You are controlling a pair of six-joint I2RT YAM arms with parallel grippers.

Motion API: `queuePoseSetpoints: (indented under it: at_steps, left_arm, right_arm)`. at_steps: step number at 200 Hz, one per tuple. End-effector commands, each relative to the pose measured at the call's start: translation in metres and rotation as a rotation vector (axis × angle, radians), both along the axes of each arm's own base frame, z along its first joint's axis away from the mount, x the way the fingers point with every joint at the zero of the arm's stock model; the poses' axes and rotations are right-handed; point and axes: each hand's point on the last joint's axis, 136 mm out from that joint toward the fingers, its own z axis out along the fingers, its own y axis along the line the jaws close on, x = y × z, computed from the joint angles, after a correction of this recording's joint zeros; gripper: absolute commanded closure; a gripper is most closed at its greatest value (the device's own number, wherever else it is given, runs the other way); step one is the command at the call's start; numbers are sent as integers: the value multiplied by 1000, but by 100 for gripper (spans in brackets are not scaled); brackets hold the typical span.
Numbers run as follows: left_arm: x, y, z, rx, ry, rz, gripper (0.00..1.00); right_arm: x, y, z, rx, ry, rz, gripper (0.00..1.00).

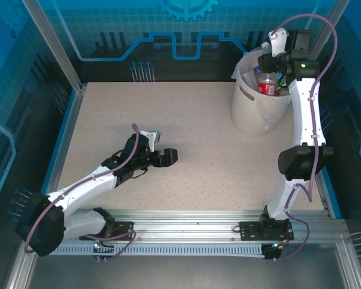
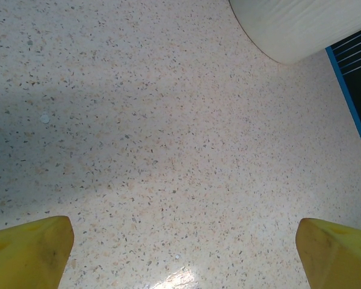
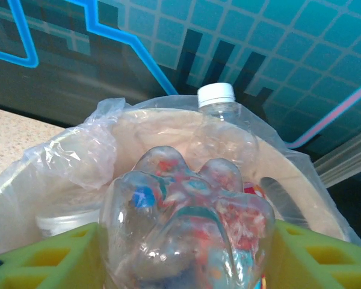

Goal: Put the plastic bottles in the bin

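The aluminium rail (image 1: 186, 220) holding both arm bases sits closest from above. Past it the speckled beige table (image 1: 198, 180) runs to blue printed walls (image 1: 186, 36). The left claw (image 1: 168, 158) lies low mid-table. The right claw (image 1: 269, 65) hangs over the white bin (image 1: 253, 117) in the far right corner, a red-labelled bottle (image 1: 268, 84) inside.

At the left wrist, yellow fingertips (image 2: 30, 253) stand wide apart over bare table, the bin's wall beyond.

At the right wrist, a colourful bottle (image 3: 186, 235) sits between the fingers above the bagged bin; clamped or loose, I cannot tell. A white-capped bottle (image 3: 219, 120) stands inside
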Motion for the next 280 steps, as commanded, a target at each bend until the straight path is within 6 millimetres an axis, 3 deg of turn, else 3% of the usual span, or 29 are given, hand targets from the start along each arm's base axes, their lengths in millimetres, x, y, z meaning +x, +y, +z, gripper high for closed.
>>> queuePoseSetpoints:
  at_steps: [1, 61, 135, 154, 197, 223, 250, 280]
  left_arm:
    - [2, -1, 13, 8, -41, -11, 4]
    - [0, 5, 10, 26, -40, 3, 3]
    - [4, -1, 6, 10, -26, -2, 3]
    - [3, 1, 5, 18, -25, 2, 3]
    - [4, 4, 7, 36, -31, 8, 2]
    - [8, 6, 11, 64, -46, 12, 1]
    - [10, 14, 17, 108, -51, 24, 1]
    - [14, 31, 25, 150, -63, 57, 1]
  right_arm:
    - [11, 8, -26, 122, 43, 21, 39]
    - [22, 16, -68, 127, 124, 49, 34]
    - [36, 16, -89, 106, 171, 57, 25]
    - [33, 20, -77, 112, 147, 68, 22]
    - [11, 24, -19, 115, 45, 77, 16]
    - [-6, 18, 5, 114, 13, 51, 15]
    - [-32, 11, 30, 137, -26, 19, 14]
    - [-68, 20, 52, 197, -91, 38, 14]
